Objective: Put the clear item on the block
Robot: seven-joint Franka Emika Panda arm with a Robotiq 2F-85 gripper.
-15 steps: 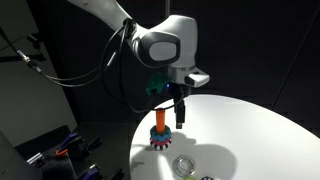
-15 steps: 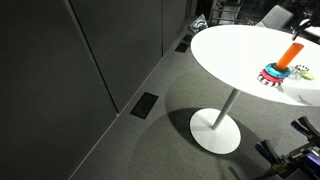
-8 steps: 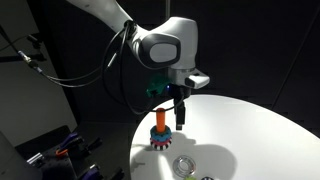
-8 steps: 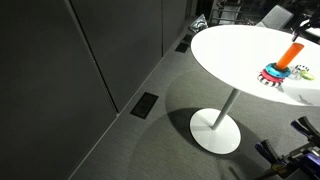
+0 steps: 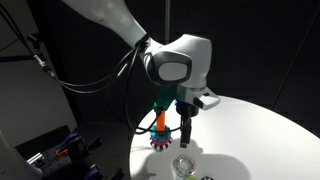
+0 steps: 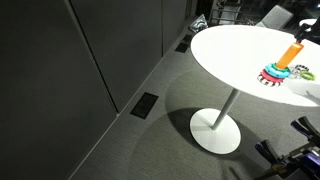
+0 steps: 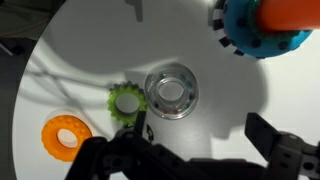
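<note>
White round table [image 6: 230, 50] carries the block [image 7: 262, 30]; the clear item [image 7: 171, 91]; a green gear [image 7: 126, 101]; an orange ring [image 7: 65, 136].

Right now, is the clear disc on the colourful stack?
Off: clear disc lies flat on white round table, apart from orange-teal stack.

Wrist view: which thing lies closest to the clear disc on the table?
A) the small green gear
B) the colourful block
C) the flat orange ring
A: the small green gear sits right beside the clear item, while the orange ring lies farther off and the block stands apart at the picture's upper edge.
</note>
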